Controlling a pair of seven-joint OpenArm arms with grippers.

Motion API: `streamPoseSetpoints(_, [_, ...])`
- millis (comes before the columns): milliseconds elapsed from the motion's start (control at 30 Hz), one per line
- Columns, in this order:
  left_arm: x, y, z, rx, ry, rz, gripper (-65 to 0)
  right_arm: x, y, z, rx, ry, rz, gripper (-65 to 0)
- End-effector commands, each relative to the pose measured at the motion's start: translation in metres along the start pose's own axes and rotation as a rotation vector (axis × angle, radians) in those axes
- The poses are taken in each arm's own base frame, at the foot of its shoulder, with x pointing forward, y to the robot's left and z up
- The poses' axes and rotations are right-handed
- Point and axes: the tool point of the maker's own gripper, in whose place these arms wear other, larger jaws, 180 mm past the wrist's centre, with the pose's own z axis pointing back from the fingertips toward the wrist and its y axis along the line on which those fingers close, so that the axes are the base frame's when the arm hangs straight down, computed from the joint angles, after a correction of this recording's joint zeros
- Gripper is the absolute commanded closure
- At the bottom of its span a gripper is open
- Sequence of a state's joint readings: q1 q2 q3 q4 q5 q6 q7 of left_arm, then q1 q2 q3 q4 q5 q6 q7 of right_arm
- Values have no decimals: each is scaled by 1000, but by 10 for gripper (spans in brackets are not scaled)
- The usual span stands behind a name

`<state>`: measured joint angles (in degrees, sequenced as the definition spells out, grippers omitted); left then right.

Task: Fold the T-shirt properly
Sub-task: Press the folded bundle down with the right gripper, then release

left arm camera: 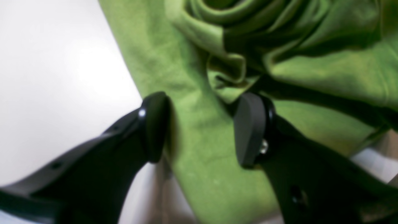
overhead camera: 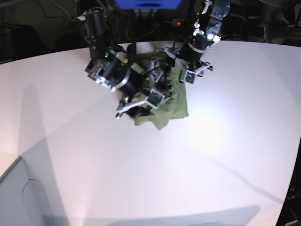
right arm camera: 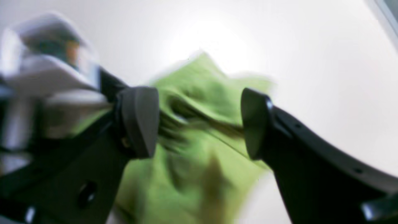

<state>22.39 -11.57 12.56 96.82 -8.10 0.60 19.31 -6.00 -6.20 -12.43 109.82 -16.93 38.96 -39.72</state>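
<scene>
The green T-shirt (overhead camera: 167, 110) lies bunched and wrinkled on the white table (overhead camera: 211, 155), near its back middle. In the left wrist view my left gripper (left arm camera: 202, 127) is open, its pads (left arm camera: 250, 130) either side of a flat strip of the T-shirt (left arm camera: 326, 68), with thick folds just beyond. In the right wrist view my right gripper (right arm camera: 199, 123) is open above a blurred heap of the T-shirt (right arm camera: 186, 186), holding nothing. In the base view the left gripper (overhead camera: 176, 70) is at the shirt's far edge and the right gripper (overhead camera: 138, 107) above its near part.
Dark cables and equipment line the table's back edge (overhead camera: 141, 28), with a blue object (overhead camera: 146, 4) above. A grey box corner (overhead camera: 19, 188) sits at the front left. Bare white tabletop (left arm camera: 46, 77) lies left of the shirt in the left wrist view.
</scene>
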Motion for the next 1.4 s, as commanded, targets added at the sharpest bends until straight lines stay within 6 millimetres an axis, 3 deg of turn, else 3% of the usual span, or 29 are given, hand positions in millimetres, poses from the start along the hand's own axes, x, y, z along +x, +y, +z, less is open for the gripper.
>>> streamPoseSetpoints(0, [-5,-3,3,-8,18,5,-331,8,-11,5,-27,-32,7,-400])
streamPoseSetpoints(200, [-10,-4,5,-10,26,9,-331,-24,-56,14,-115,7,-132,-401])
streamPoseSetpoints(367, [-10,-4,5,-10,27,9,-331,-53,-69,2,-62,62,-272,-402])
streamPoseSetpoints(900, [-9,-4,5,-10,24,9,-331,-46,-43,-6,140,20,-334,-398])
streamPoseSetpoints(1167, [-9,-4,5,-10,24,9,-331,-47,-50,-5,123,19,-342,-401])
streamPoseSetpoints(1367, [-10,-5,6,-11,26,11,-331,-65,-51,-14,144,54,-400,-401])
